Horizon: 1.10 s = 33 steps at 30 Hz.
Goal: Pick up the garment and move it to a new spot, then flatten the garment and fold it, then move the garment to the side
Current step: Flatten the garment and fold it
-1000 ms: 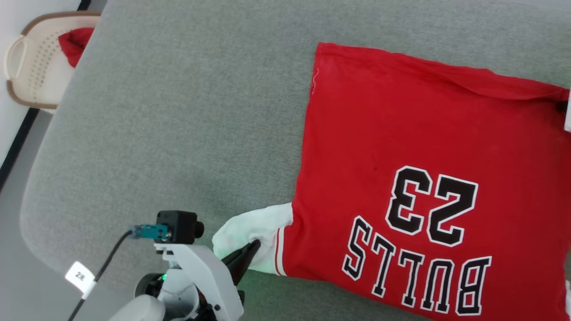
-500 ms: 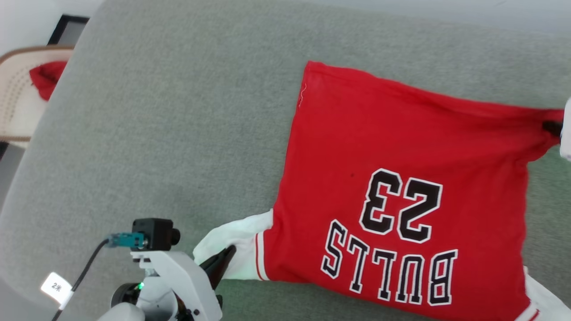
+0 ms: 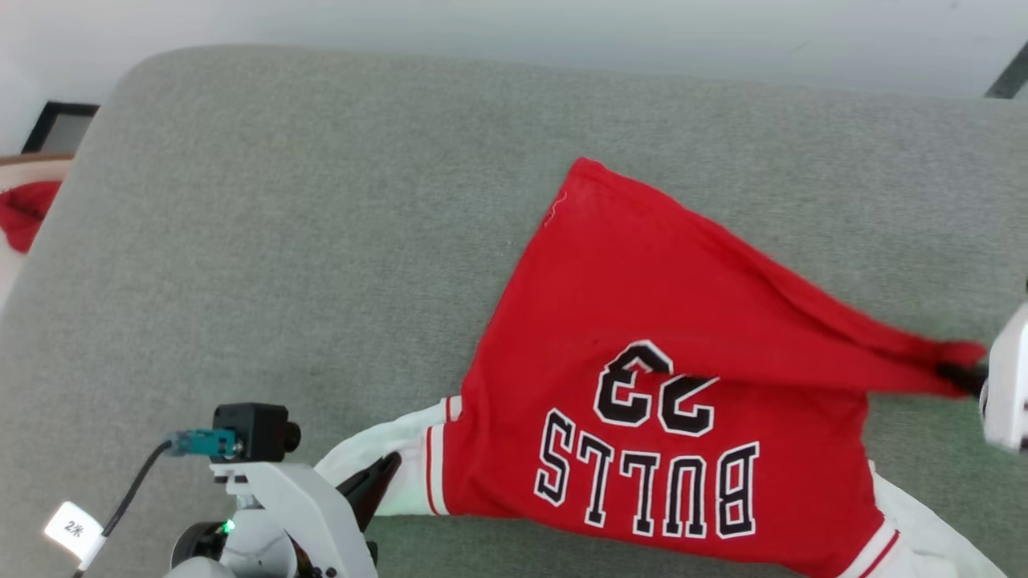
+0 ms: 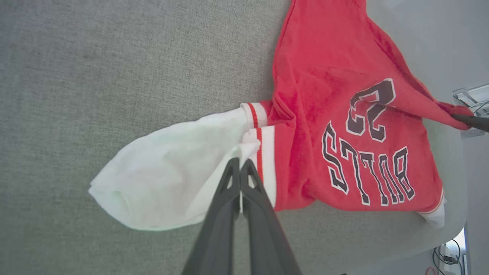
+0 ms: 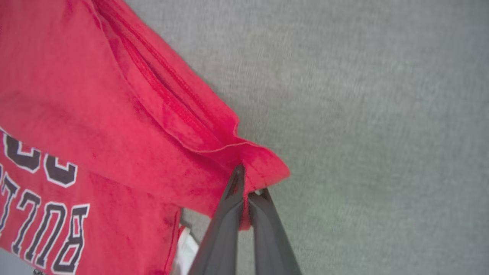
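Jersey [image 3: 642, 321] strung diagonally between claws: left gripper [image 4: 240, 164] clamped on white sleeve [image 4: 172, 175], right gripper [image 5: 246, 181] pinching red hem corner [image 5: 267, 164]. Right one's fold to finish, I reckon.

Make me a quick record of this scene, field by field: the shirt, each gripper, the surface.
garment: red T-shirt, print side up, not yet folded
left gripper: shut on the white sleeve
right gripper: shut on a red hem corner, drawn over part of the 23
surface: grey fabric, garment lying on it
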### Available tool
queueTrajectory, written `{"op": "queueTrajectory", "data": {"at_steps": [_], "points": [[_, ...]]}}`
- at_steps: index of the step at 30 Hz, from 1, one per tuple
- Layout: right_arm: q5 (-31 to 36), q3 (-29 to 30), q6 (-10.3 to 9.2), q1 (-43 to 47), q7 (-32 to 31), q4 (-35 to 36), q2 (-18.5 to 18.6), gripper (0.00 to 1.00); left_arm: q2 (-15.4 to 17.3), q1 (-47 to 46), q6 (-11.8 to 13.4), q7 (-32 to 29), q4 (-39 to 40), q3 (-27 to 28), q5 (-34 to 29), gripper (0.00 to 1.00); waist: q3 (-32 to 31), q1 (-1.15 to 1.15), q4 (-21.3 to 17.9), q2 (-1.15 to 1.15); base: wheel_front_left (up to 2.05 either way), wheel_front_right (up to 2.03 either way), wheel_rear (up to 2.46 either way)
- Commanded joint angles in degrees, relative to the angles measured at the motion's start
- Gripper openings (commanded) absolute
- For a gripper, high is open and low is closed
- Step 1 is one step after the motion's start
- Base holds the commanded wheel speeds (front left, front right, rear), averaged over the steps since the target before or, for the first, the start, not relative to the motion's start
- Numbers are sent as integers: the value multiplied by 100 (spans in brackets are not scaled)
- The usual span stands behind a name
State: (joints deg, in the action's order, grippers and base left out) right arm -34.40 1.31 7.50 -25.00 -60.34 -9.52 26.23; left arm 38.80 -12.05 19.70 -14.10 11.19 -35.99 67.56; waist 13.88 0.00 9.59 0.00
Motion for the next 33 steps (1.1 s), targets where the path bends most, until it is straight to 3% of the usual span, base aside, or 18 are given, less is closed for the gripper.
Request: {"op": "queueTrajectory", "data": {"at_steps": [1,12,21,22,23,24,33], "points": [[-27,105,-2,377,-75,251,-107,0,28,57,43,-6,21,25,16,0,-105,0,-125,0,0,0,0],[40,662,-2,1915,-371,1156,-603,0,105,170,62,22,87,38,23,0,-234,0,-261,0,0,0,0],[277,848,-2,2603,-381,1408,-939,0,103,171,36,24,88,21,20,0,-288,0,-302,0,0,0,0],[298,844,-2,2606,-361,1424,-953,9,95,165,29,22,86,16,19,0,-294,0,-301,0,0,0,0],[316,830,-2,2617,-325,1440,-953,41,88,158,20,21,82,13,19,0,-298,0,-300,0,0,0,0],[332,812,-2,2627,-309,1450,-946,100,83,152,10,22,77,7,14,0,-303,0,-299,0,0,0,0],[129,857,-2,2479,-478,1975,-722,100,29,98,-45,10,44,-54,-29,0,-336,0,-212,0,0,0,0]]}}
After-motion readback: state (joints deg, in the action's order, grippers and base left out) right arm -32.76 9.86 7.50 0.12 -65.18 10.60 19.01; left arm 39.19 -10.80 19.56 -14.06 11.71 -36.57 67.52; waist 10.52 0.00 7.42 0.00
